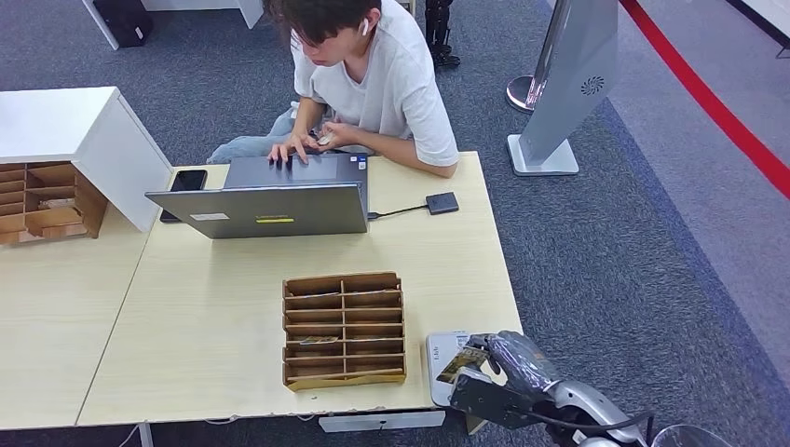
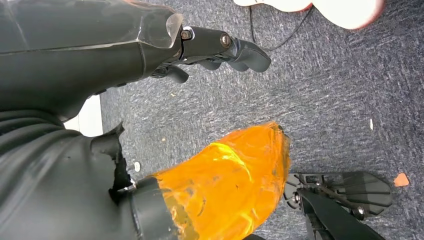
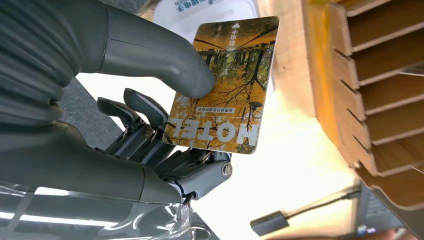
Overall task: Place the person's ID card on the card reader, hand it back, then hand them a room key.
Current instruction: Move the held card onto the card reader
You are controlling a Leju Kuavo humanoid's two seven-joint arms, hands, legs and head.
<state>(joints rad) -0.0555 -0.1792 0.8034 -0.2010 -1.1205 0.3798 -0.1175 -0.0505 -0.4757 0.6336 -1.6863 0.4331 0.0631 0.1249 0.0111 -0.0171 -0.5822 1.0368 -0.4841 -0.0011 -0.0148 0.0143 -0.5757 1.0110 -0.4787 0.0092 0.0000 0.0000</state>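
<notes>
My right hand [image 1: 508, 368] pinches a card [image 1: 463, 363] between thumb and fingers at the table's front right corner. The card [image 3: 225, 85] shows yellow autumn trees and the word HOTEL. It hangs just over the white card reader [image 1: 443, 348], whose edge [image 3: 210, 10] lies behind the card; I cannot tell whether they touch. A person [image 1: 373, 84] sits at the far side, hands at a laptop [image 1: 270, 209]. My left hand [image 2: 100, 60] hangs over grey carpet, fingers [image 2: 225, 47] stretched out, holding nothing.
A wooden slotted card rack [image 1: 344, 328] stands left of the reader. A small black device [image 1: 442, 202] on a cable lies by the laptop, a phone [image 1: 187, 181] at its other side. A second wooden rack [image 1: 47, 200] and a white box [image 1: 84, 130] stand far left.
</notes>
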